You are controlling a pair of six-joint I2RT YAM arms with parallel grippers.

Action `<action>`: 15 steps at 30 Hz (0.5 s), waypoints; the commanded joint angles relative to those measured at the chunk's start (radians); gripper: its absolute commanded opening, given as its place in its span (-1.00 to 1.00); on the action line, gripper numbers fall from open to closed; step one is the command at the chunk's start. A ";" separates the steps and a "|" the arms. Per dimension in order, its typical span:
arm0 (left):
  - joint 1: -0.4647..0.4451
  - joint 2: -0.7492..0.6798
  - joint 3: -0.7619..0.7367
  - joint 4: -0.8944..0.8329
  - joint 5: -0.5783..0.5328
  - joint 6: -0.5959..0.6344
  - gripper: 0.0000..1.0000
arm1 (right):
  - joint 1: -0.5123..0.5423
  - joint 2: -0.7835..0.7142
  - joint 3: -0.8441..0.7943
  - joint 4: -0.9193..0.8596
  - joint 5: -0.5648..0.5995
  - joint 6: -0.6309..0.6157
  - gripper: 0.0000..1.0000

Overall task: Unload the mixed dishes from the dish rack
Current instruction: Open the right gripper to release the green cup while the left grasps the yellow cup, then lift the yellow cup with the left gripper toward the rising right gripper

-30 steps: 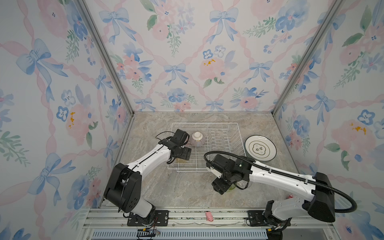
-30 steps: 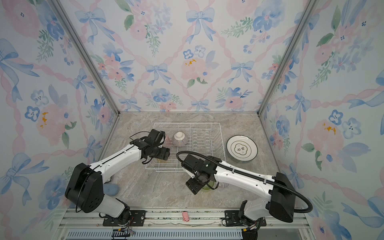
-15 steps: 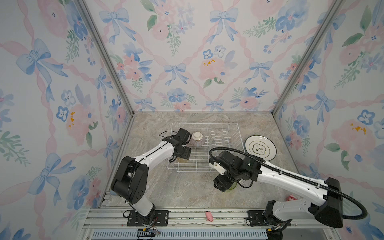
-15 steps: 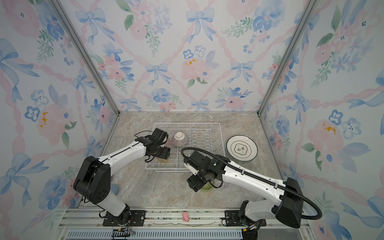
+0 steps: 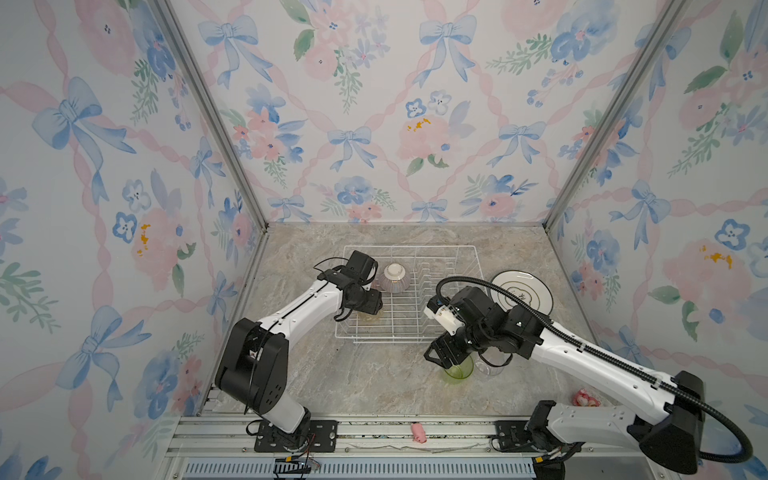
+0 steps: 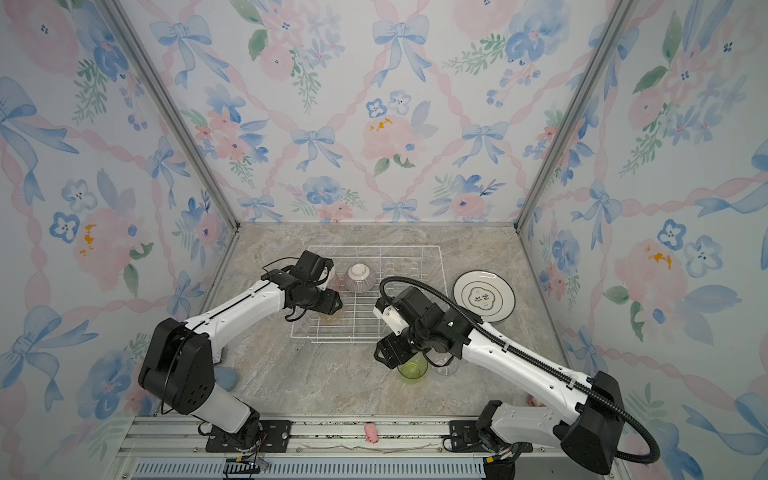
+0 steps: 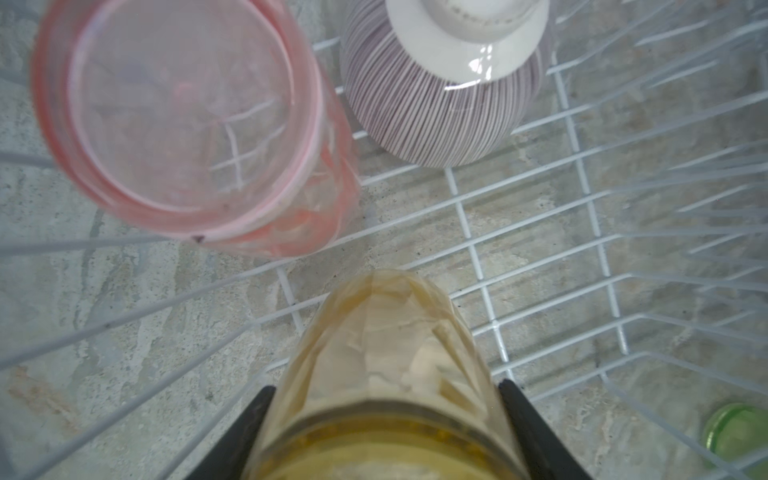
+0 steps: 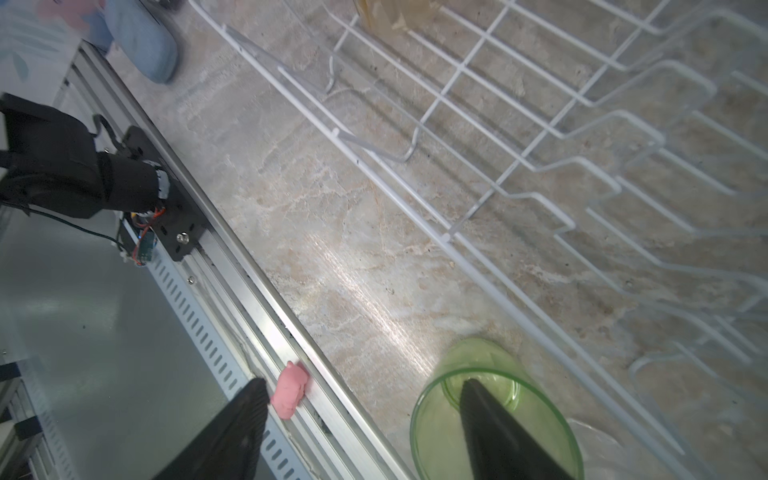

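Tumbler point(image 7: 386, 353) gripped by left hand point(image 7: 385, 388) looks yellow, translucent, faceted.

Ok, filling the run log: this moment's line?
left tool: gripping yellow tumbler in rack | right tool: open over green tumbler outside rack | also racked: pink tumbler, striped bowl

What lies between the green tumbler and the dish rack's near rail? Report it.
Only bare marble tabletop separates the green tumbler from the dish rack; the right wrist view shows it.
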 commanded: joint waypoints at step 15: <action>0.075 -0.178 -0.050 0.382 0.804 -0.083 0.24 | -0.200 -0.069 -0.232 0.761 -0.423 0.278 0.04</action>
